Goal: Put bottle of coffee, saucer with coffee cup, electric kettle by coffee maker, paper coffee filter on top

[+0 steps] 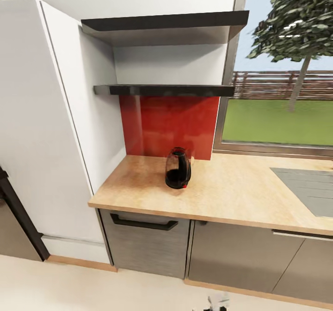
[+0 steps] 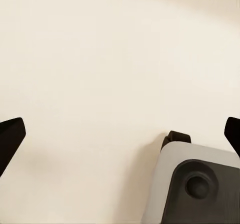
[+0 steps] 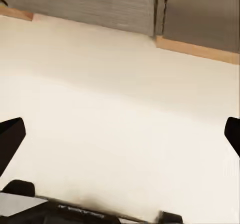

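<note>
Hanging low over the pale cream floor (image 3: 120,99), both arms down: left gripper (image 2: 120,134) and right gripper (image 3: 120,134) each spread wide, dark fingertips at opposite frame edges, grasping nothing. Showing part of the grey-and-black robot base (image 2: 200,184) under the left wrist. Facing the grey cabinet fronts (image 1: 148,241) with the black bar handle (image 1: 143,222). Sitting on the long light wood-grain countertop (image 1: 231,186), well back from the front edge: squat dark glass electric kettle (image 1: 178,168), upright, just ahead of the red backsplash panel (image 1: 169,124). Running above it, the thin dark grey floating kitchen shelf (image 1: 164,90), top surface not readable from this angle. Lying at far right, grey sink basin (image 1: 310,191), then window with lawn.

Judging step: approaching or scanning the station, no grasp under way. Next likely calling for locating the other items and raising an arm.
</note>
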